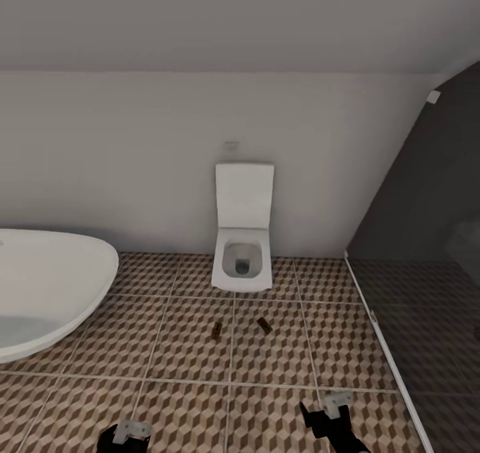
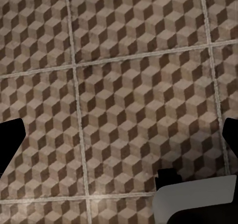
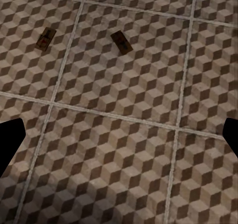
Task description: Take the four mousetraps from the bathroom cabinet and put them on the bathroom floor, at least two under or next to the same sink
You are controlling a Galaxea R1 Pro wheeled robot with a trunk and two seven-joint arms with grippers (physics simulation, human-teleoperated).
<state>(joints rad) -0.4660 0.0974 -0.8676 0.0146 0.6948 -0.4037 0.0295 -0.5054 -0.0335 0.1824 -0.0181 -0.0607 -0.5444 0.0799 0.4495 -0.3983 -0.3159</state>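
Two mousetraps (image 1: 217, 331) (image 1: 265, 325) lying on bathroom floor (image 1: 187, 366) just before toilet (image 1: 243, 259). Both grippers' jaws apart, empty. Probably mid-task: next, fetching remaining traps, placing by sink.

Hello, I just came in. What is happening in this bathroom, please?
A two-armed robot faces a toilet and holds nothing. Two mousetraps lie apart on the patterned bathroom floor in front of the toilet. Its left tool and right tool hang low, open and empty. A bathtub stands at left.
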